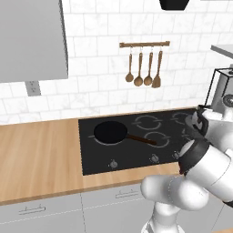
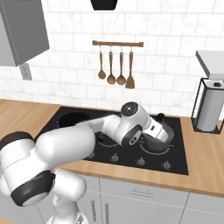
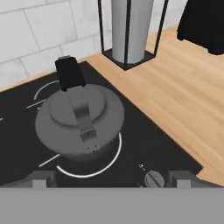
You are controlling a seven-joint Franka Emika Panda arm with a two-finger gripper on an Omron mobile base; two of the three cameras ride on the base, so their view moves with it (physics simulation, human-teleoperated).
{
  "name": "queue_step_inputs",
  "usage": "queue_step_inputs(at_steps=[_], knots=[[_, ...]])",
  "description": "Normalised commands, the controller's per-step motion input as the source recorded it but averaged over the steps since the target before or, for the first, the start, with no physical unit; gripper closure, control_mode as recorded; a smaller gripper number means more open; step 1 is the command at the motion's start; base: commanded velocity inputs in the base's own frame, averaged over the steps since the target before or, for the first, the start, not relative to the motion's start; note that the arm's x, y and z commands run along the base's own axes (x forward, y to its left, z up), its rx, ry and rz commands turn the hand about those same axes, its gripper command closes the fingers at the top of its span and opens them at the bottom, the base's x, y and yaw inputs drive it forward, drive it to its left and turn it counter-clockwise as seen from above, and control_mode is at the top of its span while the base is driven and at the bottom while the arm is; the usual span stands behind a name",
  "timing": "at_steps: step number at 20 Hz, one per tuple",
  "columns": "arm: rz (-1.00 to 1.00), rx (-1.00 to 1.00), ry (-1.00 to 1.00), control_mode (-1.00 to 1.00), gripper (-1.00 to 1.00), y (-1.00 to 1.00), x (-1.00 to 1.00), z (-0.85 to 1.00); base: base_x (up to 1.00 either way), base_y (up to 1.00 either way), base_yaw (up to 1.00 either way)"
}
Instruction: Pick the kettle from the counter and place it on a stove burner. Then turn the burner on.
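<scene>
The kettle (image 3: 78, 120) sits on the black glass cooktop (image 1: 136, 157), right on top of a stove burner (image 3: 94, 168) whose pale ring peeks out around its bottom. In the hand view the gripper (image 3: 109, 178) is open and holds nothing, with its two dark fingertips (image 3: 41, 178) spread wide apart, and the kettle is a little way in front of them. A small silver knob (image 3: 153, 178) is near the front edge of the glass. A black frying pan (image 1: 110, 132) sits on the left side of the cooktop. The wood surface (image 3: 183, 96) goes past the glass, and a paper towel roll in a black wire stand (image 2: 210, 107) is on it.
</scene>
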Motion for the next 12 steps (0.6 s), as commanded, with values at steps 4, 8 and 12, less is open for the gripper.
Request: queue_step_inputs(at_steps=[4,8,12], knots=[[0.15,0.00,0.02,-1.00,-1.00,-0.02,-0.59,0.26,0.00,0.00,0.00],[0.23,0.00,0.08,-1.00,-1.00,0.00,-0.69,0.04,0.00,0.00,0.00],[0.30,0.00,0.11,-1.00,-1.00,0.00,-0.73,0.00,0.00,0.00,0.00]])
